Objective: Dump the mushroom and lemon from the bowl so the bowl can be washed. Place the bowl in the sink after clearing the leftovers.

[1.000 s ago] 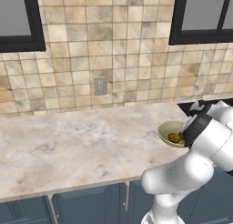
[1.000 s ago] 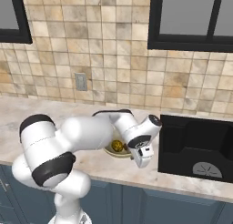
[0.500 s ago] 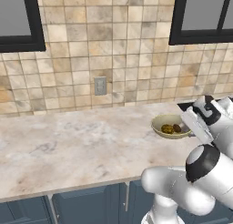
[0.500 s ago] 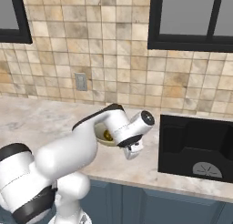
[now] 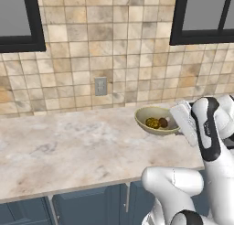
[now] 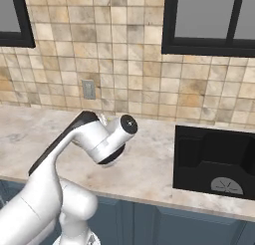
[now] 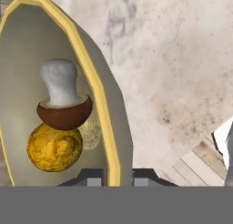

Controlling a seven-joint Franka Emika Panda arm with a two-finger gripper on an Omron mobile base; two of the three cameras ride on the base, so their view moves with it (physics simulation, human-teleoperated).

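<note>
The pale yellow bowl (image 5: 154, 115) hangs just above the counter, roughly level, with the yellow lemon (image 5: 152, 123) and the brown mushroom (image 5: 163, 123) side by side inside it. My gripper (image 5: 178, 123) is shut on the bowl's right rim. In the hand view the bowl (image 7: 27, 59) fills the left side, the mushroom (image 7: 63, 113) with its white stem lying against the lemon (image 7: 53, 147). There the gripper (image 7: 114, 175) pinches the rim between its fingertips. The black sink (image 6: 199, 149) lies to the right, and my arm hides the bowl in that view.
The marble counter (image 5: 68, 146) stretches to the left of the bowl. A tiled wall with an outlet (image 5: 100, 86) stands behind it, with dark window frames above. The counter's front edge runs over blue cabinet doors.
The jaws closed on the bowl's rim. The bowl rose off the counter and moved left with its contents, while the arm swung to a new pose.
</note>
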